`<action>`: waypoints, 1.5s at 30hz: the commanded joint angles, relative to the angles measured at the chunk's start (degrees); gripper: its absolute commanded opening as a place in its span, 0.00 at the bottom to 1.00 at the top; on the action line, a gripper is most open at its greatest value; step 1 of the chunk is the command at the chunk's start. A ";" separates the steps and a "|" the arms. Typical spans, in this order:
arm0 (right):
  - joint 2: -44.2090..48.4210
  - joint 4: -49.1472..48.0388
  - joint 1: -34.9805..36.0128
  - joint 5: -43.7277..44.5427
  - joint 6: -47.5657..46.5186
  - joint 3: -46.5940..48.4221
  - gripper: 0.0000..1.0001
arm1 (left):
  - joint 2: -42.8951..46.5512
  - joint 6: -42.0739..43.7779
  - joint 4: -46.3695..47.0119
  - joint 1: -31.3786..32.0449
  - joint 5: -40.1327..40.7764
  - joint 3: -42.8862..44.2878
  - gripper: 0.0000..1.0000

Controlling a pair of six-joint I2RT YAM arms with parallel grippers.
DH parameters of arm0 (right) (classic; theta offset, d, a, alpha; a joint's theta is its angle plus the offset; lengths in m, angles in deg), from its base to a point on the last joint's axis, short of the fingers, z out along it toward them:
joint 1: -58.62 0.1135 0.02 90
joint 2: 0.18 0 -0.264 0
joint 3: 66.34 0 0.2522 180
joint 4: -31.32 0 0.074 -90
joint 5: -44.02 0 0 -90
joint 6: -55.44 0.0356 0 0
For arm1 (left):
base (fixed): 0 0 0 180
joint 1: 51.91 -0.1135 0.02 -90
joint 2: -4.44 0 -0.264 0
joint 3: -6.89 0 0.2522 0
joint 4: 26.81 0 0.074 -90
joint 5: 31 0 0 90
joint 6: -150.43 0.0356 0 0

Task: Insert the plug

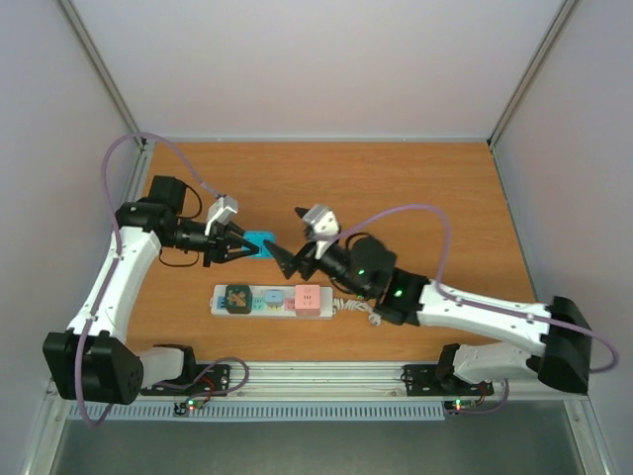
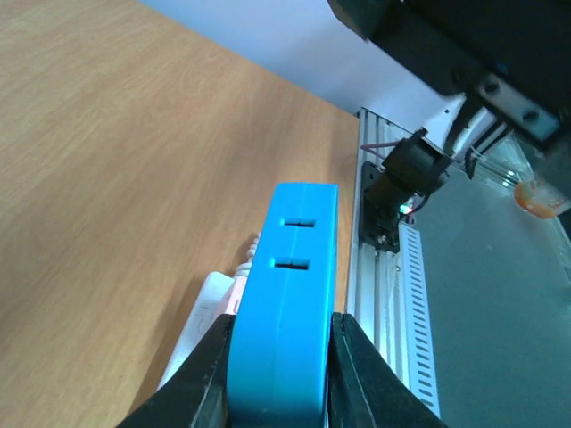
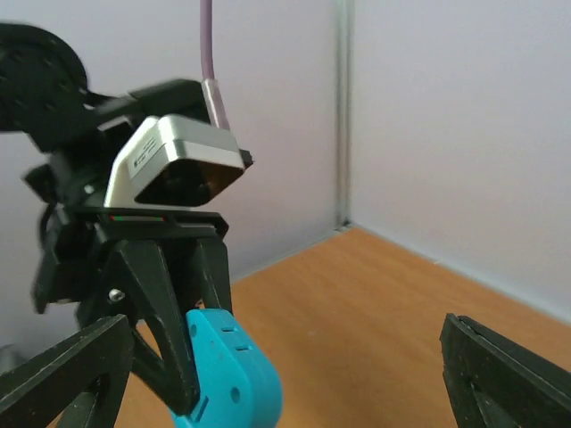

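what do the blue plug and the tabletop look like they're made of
The blue plug looks like moulded hard plastic, smooth with a low sheen; a seam line runs down its middle and the two slots are crisp-edged. The tabletop is wood or, as likely, a wood-print laminate: orange-brown with fine straight grain lines and a flat matte surface. The pictures cannot settle which.

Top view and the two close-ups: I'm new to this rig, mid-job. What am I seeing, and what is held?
Two robot arms are bolted at the near edge of a wooden table. The top view looks down from above and behind them; each close-up comes from a camera on one wrist. On the table lies a white power strip. The left gripper is shut on a blue plug, held above the table. The right gripper is open and empty, facing that plug.
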 commanded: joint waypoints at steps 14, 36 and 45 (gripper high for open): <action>-3.34 16.88 -11.31 -41.25 18.11 4.90 0.82 | -0.73 21.23 -16.57 0.58 -3.63 3.09 0.01; -2.84 16.38 -13.17 -48.00 20.35 8.58 0.31 | 2.23 20.12 -16.61 1.11 -2.13 2.22 0.01; -3.53 17.27 -13.17 -49.67 20.84 9.99 0.02 | 2.34 19.70 -16.62 1.15 -1.82 2.86 0.01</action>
